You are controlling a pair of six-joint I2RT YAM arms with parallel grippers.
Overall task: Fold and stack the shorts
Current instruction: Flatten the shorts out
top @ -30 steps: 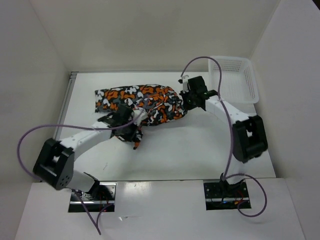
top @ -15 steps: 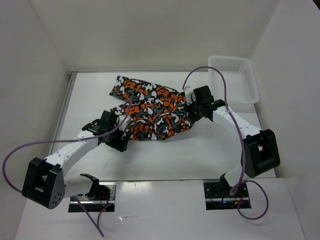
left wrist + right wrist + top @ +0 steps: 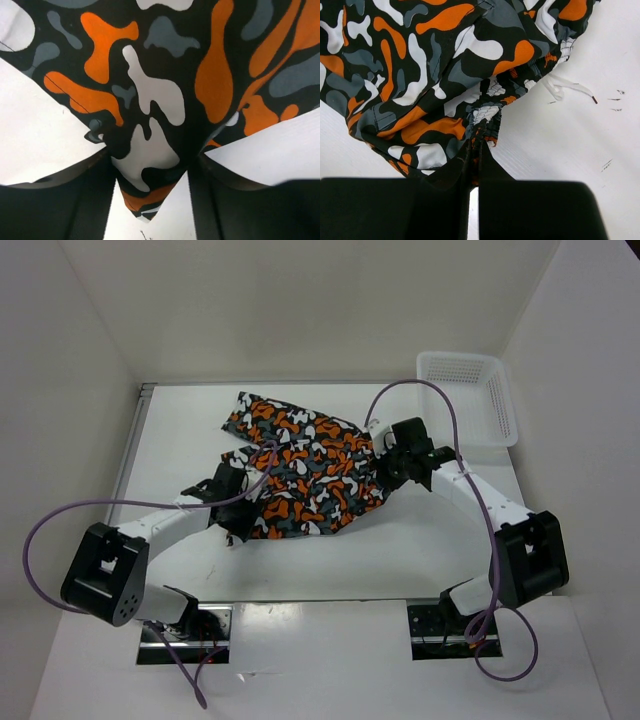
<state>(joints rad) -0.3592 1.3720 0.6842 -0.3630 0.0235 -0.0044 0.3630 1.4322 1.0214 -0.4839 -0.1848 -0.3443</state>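
The shorts (image 3: 305, 465), in orange, white, grey and black camouflage, lie spread out in the middle of the white table. My left gripper (image 3: 238, 523) is at their near-left corner. In the left wrist view its jaws stand apart (image 3: 150, 200), and a corner of the shorts (image 3: 165, 75) lies between the fingers. My right gripper (image 3: 385, 470) is at the shorts' right edge. In the right wrist view it is shut (image 3: 476, 162) on the gathered waistband of the shorts (image 3: 420, 75). A white drawstring (image 3: 565, 87) trails on the table beside it.
A white mesh basket (image 3: 465, 395) stands at the back right corner of the table (image 3: 420, 550). White walls enclose the table on the left, back and right. Purple cables loop from both arms.
The shorts were bunched between the grippers a second ago; now they are drawn out flat and lie nearer. Both grippers moved toward the near side.
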